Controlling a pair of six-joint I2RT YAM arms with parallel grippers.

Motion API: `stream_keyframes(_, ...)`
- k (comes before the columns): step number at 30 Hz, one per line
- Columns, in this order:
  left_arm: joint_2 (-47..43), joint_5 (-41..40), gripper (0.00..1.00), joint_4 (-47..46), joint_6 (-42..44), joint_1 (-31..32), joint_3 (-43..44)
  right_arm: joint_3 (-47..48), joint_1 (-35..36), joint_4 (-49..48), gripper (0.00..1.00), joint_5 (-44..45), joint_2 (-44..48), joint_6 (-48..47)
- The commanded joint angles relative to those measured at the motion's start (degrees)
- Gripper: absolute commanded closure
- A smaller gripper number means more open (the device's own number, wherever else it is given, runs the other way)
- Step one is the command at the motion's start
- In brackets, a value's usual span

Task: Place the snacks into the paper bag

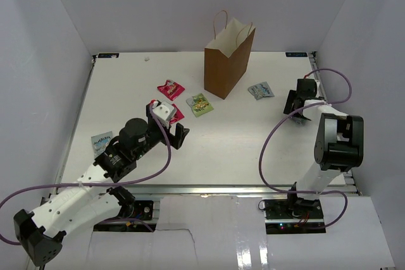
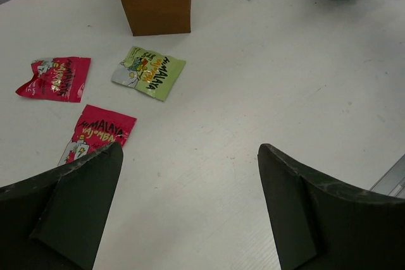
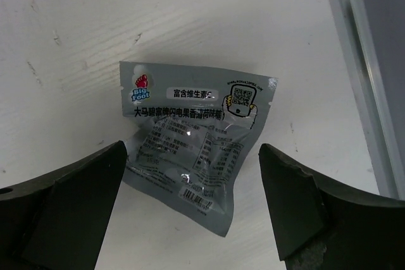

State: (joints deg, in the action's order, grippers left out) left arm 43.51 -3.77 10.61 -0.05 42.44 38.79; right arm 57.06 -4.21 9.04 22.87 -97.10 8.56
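Nearest the bases, a pale blue packet (image 1: 101, 141) lies alone by the left edge of the table (image 1: 240, 150). Just past it the left gripper (image 2: 190, 148) hangs wide open and empty, a red packet (image 2: 98, 132) just beyond one fingertip. Further out, the right gripper (image 3: 191, 147) is spread wide too, holding nothing, straight above a silver packet (image 3: 190, 118) lying flat; its lower half sits between the fingers, printed width across the gap, so this arm looks best placed. The paper bag (image 1: 229, 61) stands upright beyond, off to that gripper's left
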Motion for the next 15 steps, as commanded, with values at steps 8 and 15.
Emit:
stream_keyframes(8,0.1,2.4,0.02,-0.5,-0.1,-0.2,-0.6,4.0,-4.5,1.0,0.08,-9.9,-7.5,1.0)
stream_keyframes(15,0.4,2.3,0.02,-0.6,-0.1,-0.2,-0.7,2.9,-5.7,0.5,0.36,-15.2,-7.2,0.1)
